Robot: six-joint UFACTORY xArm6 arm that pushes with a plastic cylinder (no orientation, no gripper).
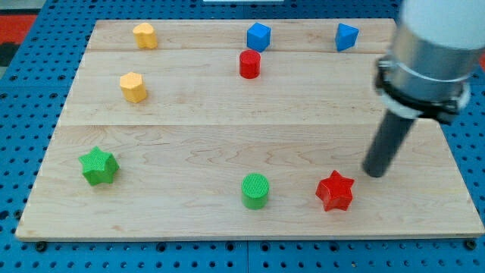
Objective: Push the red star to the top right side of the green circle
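Observation:
The red star (335,191) lies near the view's bottom, right of the centre. The green circle (255,190) stands about a hundred pixels to its left, level with it. My tip (373,174) is on the board just to the upper right of the red star, with a small gap between them. The dark rod rises from the tip toward the arm's white body at the view's top right.
A green star (98,166) is at the left. A red cylinder (250,64) and a blue block (258,36) are top centre, another blue block (347,36) top right. Two yellow blocks (145,35) (133,87) are top left. The board (197,220) edge runs along the bottom.

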